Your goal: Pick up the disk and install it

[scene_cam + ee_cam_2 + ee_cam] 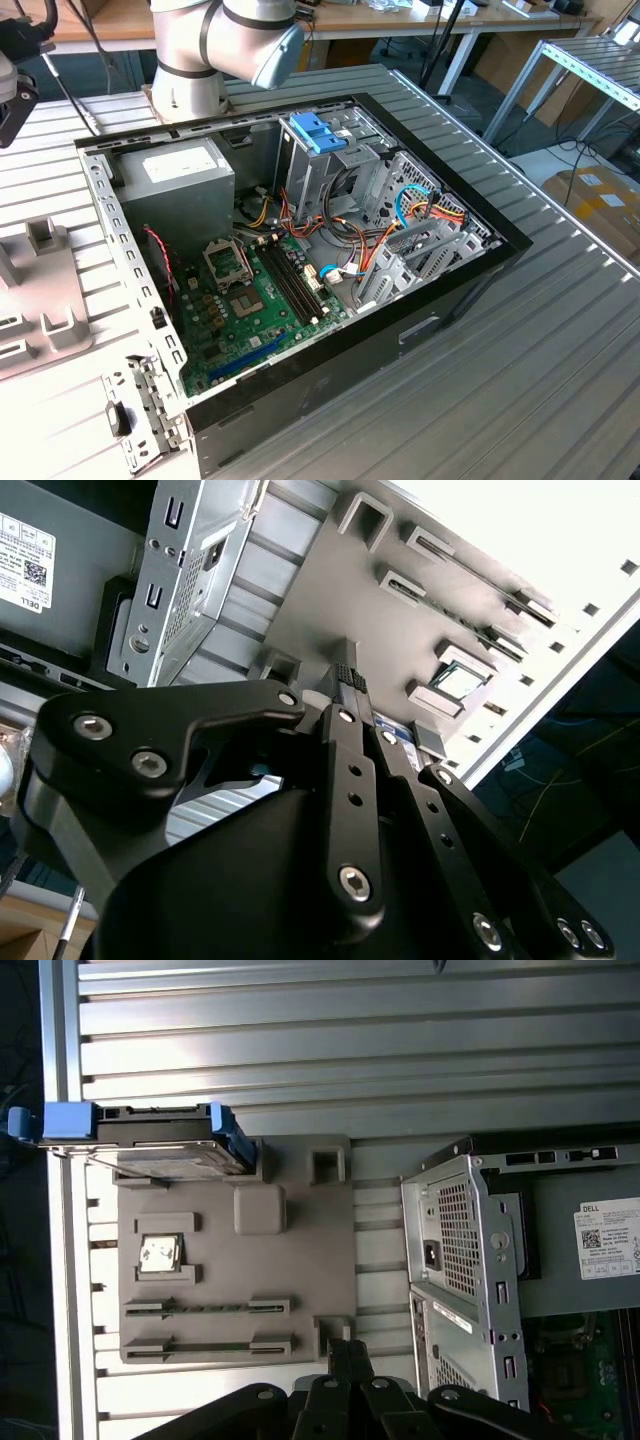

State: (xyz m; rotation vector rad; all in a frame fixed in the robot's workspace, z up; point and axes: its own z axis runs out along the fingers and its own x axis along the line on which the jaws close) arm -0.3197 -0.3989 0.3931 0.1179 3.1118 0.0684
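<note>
Your silver-grey tubular robot arm (pixel 185 70) carries a rounded, pale blue-grey joint cap (pixel 278 55); your matte black linkage gripper (pixel 348 678) shows silver hex-socket screws (pixel 354 882) at its pivots

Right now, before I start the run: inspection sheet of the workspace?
Surface: ribbed metal table carrying an open PC case and a grey tray.
Job's things: disk sits in the tray's corner holder, not gripped.
Clutter: chip in a tray pocket; blue latch atop the cage.
Grippers: gripper shut, empty, near the tray edge opposite the disk.
Cables: orange, red and blue bundle inside the case.
Surroundings: benches, rack, cardboard box.
</note>
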